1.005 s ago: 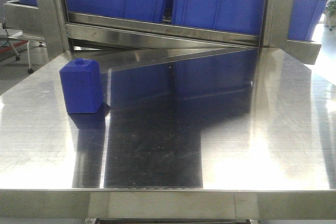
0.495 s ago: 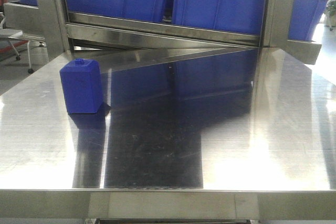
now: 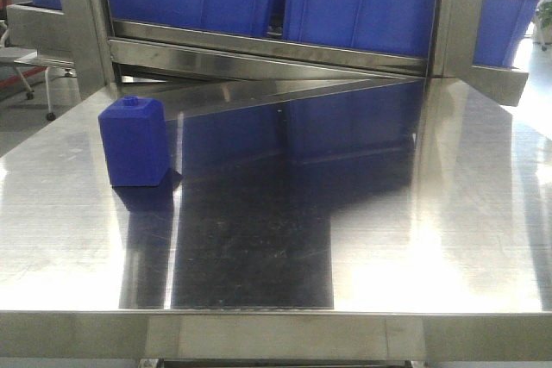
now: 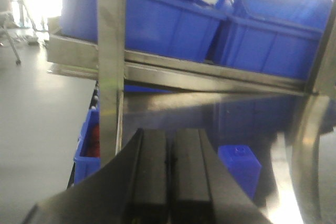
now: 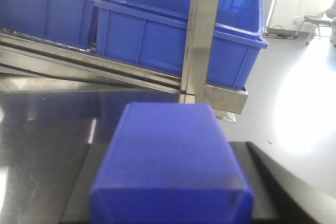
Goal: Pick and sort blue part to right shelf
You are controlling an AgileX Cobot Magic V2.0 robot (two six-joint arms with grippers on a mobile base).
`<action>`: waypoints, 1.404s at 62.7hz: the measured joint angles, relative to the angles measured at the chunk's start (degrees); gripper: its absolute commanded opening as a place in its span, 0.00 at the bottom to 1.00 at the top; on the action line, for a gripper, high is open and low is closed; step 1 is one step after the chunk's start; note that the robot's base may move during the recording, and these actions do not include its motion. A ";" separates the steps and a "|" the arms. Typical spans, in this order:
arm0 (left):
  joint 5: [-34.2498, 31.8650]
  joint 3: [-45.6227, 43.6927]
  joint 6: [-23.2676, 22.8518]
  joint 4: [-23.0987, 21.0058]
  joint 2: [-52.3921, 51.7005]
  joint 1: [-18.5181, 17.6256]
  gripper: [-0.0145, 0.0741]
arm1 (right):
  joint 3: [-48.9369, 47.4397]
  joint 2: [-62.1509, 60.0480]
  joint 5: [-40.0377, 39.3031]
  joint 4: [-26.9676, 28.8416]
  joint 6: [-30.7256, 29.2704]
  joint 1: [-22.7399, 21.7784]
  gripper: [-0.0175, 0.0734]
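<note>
The right gripper (image 5: pixel 170 203) was clamped on the blue part (image 5: pixel 168 145) (left gripper (image 4: pixel 169 145) fingers together, empty). I'd clear the right shelf (image 5: pixel 202 30) upright before releasing.

Table (image 3: pixel 431 239) reflective brushed steel; bins (image 3: pixel 362 6), blue part (image 5: pixel 170 156) smooth plastic

The left gripper (image 4: pixel 169 139) is black. It has two long, flat fingers (image 4: pixel 149 171) that get wider lower down. The right gripper (image 5: pixel 170 192) has plain black fingers (image 5: pixel 273 187) with slanted edges.
</note>
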 measured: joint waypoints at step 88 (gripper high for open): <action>40.55 -54.33 -15.97 9.07 66.20 -15.57 0.83 | 0.00 0.00 0.00 0.00 0.00 0.00 0.69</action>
